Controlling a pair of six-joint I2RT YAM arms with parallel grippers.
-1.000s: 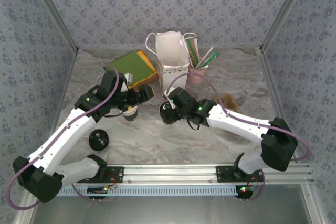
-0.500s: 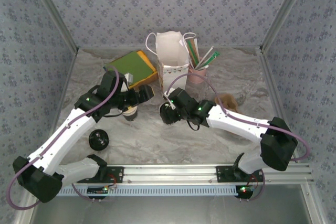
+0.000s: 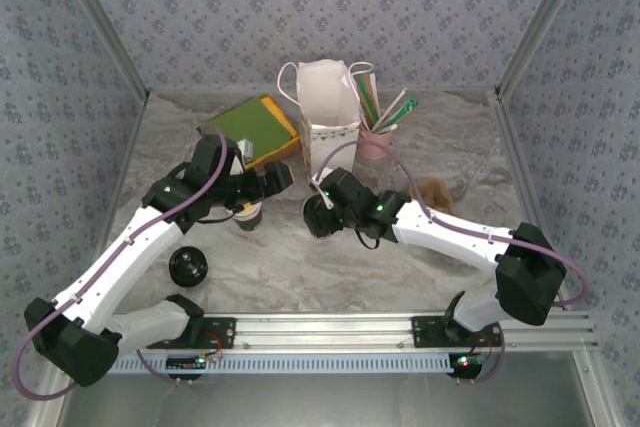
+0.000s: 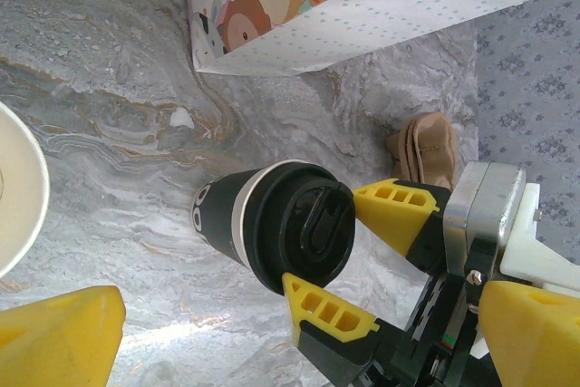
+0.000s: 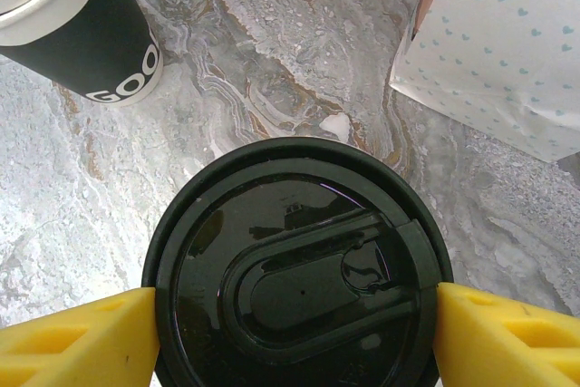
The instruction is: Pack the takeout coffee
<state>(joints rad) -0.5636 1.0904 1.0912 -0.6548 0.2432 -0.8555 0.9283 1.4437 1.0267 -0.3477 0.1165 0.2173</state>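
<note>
Takeout coffee [image 5: 294, 269] was clamped at its black lid by the right gripper [image 5: 296, 313], near the paper bag [image 3: 328, 97]; the left gripper [image 3: 258, 190], further left, had its fingers apart.

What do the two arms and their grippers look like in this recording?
The left arm and right arm both have white links with black joint housings. A purple cable runs along each, and a green light glows near the wrist. The fingers are yellow plastic wedges with ribbed cut-outs, on black mounts.
</note>
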